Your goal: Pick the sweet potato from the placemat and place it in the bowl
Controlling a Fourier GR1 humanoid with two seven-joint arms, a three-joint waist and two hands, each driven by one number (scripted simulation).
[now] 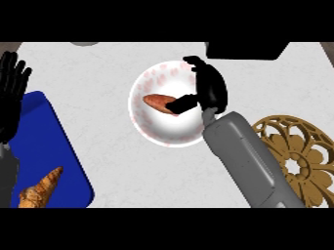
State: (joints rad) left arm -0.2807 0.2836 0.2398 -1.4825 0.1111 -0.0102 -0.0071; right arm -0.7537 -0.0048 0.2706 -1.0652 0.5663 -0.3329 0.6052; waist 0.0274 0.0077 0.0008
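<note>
- Overhead, from the head view, a pale marbled bench (112,141) fills the frame.
- A white round bowl with faint pink speckles (147,124) sits on the bench near its middle, toward the far side.
- The reddish-orange, tapered sweet potato (157,101) lies inside the bowl, on its left half.
- The right robot hand (209,88), black on a grey forearm, hangs over the bowl's right side; its fingers arch over the rim and its thumb (180,104) touches the right end of the sweet potato. The fingers are relaxed and do not close round the sweet potato.
- The left robot hand (4,95) shows at the left edge, fingers straight and upward, spread flat, holding nothing.
- A deep blue tray with rounded corners (58,146) lies on the bench at the left, partly under the left forearm.
- A golden-brown, ridged croissant-like pastry (44,188) rests on the tray's near part, well apart from the bowl.
- A brown wooden round placemat with cut-out flower pattern (310,158) lies at the right, just beside the right forearm.
- A black boxy object (245,50) sits at the far edge, beyond the bowl.
</note>
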